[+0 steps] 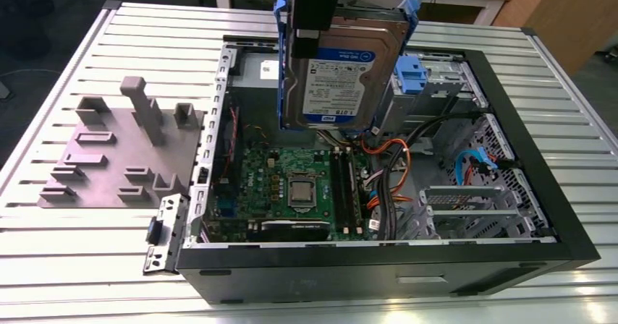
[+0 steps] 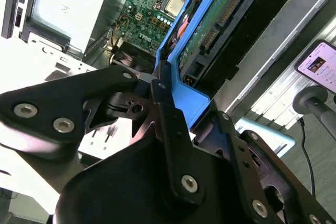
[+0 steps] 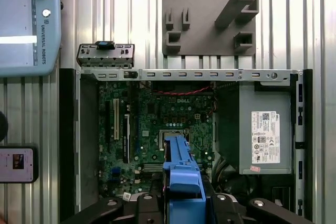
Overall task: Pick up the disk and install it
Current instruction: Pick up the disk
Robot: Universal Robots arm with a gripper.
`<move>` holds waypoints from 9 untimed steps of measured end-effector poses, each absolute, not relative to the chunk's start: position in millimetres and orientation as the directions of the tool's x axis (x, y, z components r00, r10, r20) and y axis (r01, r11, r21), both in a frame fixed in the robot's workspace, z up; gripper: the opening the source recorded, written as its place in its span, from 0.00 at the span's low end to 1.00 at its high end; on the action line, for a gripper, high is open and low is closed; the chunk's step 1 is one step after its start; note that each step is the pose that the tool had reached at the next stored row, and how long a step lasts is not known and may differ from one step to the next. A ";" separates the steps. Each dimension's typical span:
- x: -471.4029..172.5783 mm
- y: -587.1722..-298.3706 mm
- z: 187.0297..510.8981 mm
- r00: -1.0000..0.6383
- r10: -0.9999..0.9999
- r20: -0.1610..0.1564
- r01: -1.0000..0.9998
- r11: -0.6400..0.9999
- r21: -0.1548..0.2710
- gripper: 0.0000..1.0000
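Disk [image 1: 343, 71] held on edge in the air over the open computer case [image 1: 386, 270], which lies on its side on the slatted metal bench [image 1: 58, 266]. The fingers [image 1: 314, 9] are closed on the disk, gripping its blue carrier frame [image 2: 191, 100] at the upper end. The drive hangs straight down from them, with its white-and-blue label toward the exterior camera.

In the second wrist view, 1 black finger [image 2: 165, 119] presses flat against the blue frame, and the green circuit-board face of the drive extends away beyond the fingertips.

Directly below the fingers lies the motherboard [image 1: 289, 183] with its square processor socket [image 1: 301, 192].

Below the fingers and toward the exterior view's right are a small blue latch [image 1: 413, 74], a bundle of orange cables [image 1: 391, 154] and a silver drive cage [image 1: 473, 208], all inside the case.

The grey power supply box [image 3: 265, 129], which carries a white label, occupies 1 corner of the case, well apart from the fingers.

Outside the case, toward the exterior view's left of the fingers, a grey fixture plate [image 1: 116, 158] with raised blocks rests on the bench.

A teach pendant [image 3: 26, 24] with a red button and a phone [image 3: 18, 163] sit beside the case, both well apart from the fingers.
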State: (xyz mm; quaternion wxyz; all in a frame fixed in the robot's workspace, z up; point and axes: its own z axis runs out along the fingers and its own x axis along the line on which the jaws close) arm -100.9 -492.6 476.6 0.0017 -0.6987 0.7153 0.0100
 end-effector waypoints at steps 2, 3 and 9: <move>-100.9 -492.6 476.7 -0.024 -1.000 -0.016 -1.000 0.023 0.012 0.37; -100.9 -492.6 476.6 -0.024 -1.000 -0.016 -1.000 0.023 0.012 0.37; -100.9 -494.1 476.6 -0.024 -1.000 -0.016 -1.000 0.023 0.012 0.37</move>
